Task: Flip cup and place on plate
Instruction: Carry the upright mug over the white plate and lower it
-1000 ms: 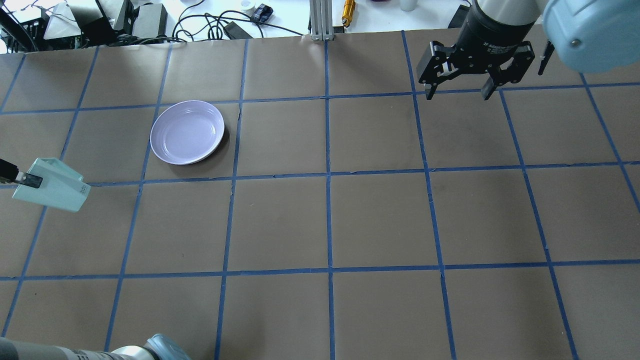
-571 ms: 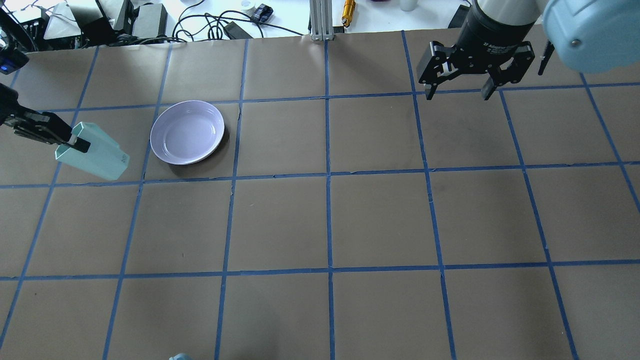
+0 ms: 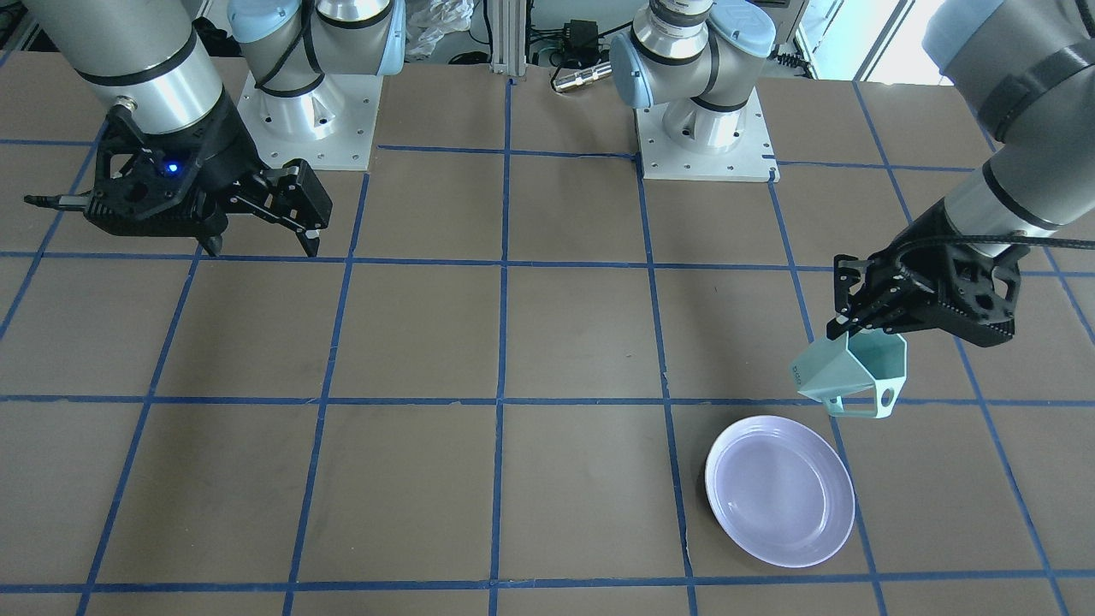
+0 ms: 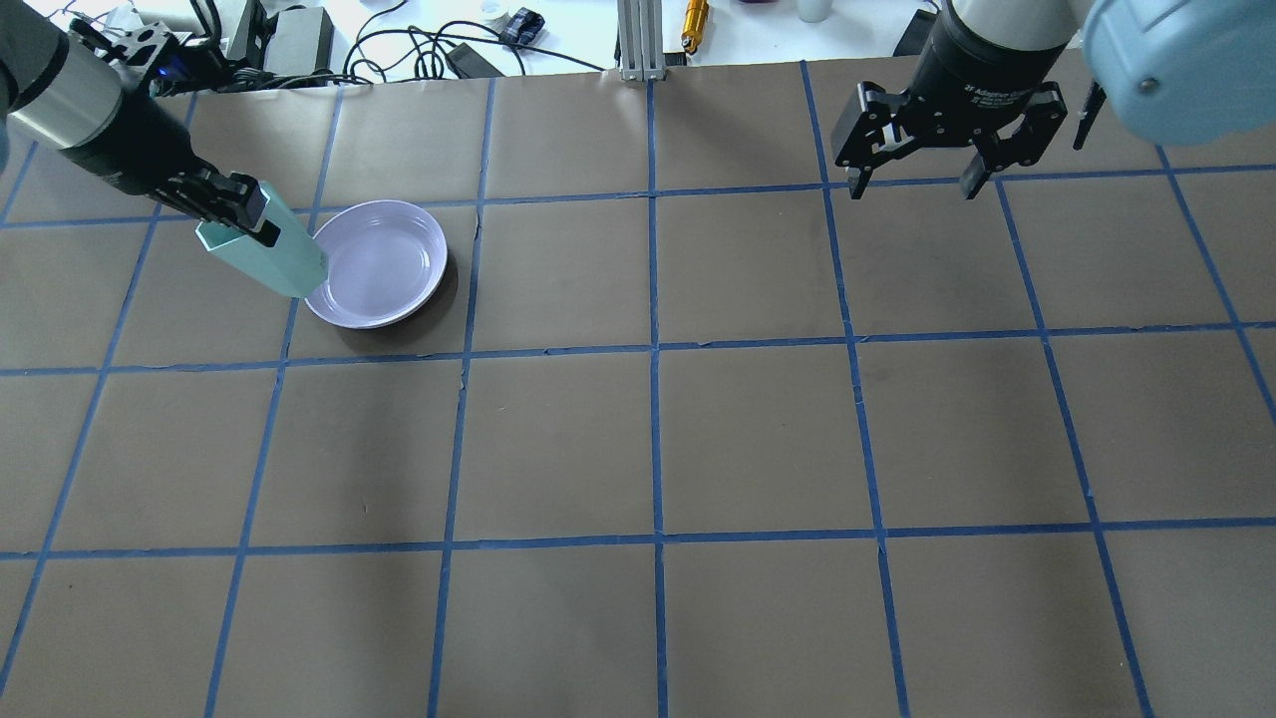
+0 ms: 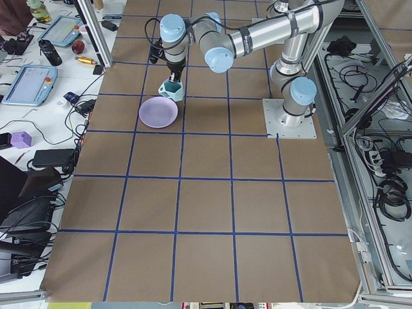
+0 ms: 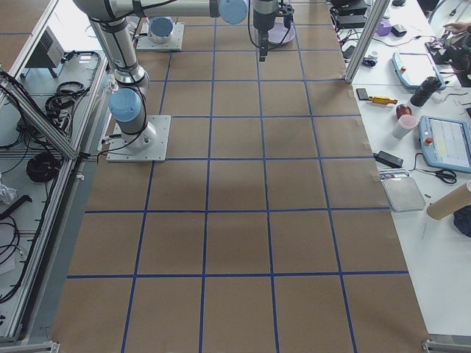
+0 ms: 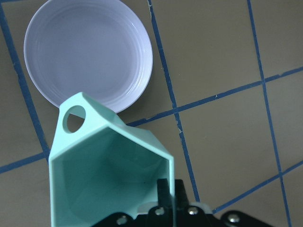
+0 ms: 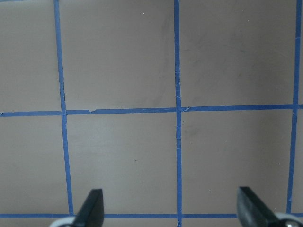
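1. Over the last second your left arm has carried the cup [image 4: 264, 254] in from the overhead view's left edge. It hung well apart from the plate [image 4: 384, 264] then; now its base end overlaps the plate's left rim in that view.
2. Reading: the flip looks done. The wrist view looks straight into the cup's mouth, so the mouth faces up, though the body is tilted. The carry is close to its end. You likely need to centre it over the plate, level it, lower it and let go.
3. The left claw [image 4: 254, 214] is clenched on one wall of the cup's rim, one finger inside and one outside. The cup hangs clear of the tabletop [image 4: 758, 429] at the plate's edge, not yet over its middle.
4. The right claw [image 4: 912, 187] is spread wide and holds nothing. It is parked far to the right and has not moved across the last second.
5. Cup: pale mint, flat facets, hexagonal mouth, thin hard walls with a smooth surface. The angular handle [image 7: 73, 118] has a round hole and points toward the plate.
6. Plate: pale lavender, round, shallow, with a raised rim. It is glossy, with faint concentric rings.
7. Tabletop: matte brown paper with a grid of blue tape.
8. A thin wall pinched on one side could pivot in the grip, so lower slowly.
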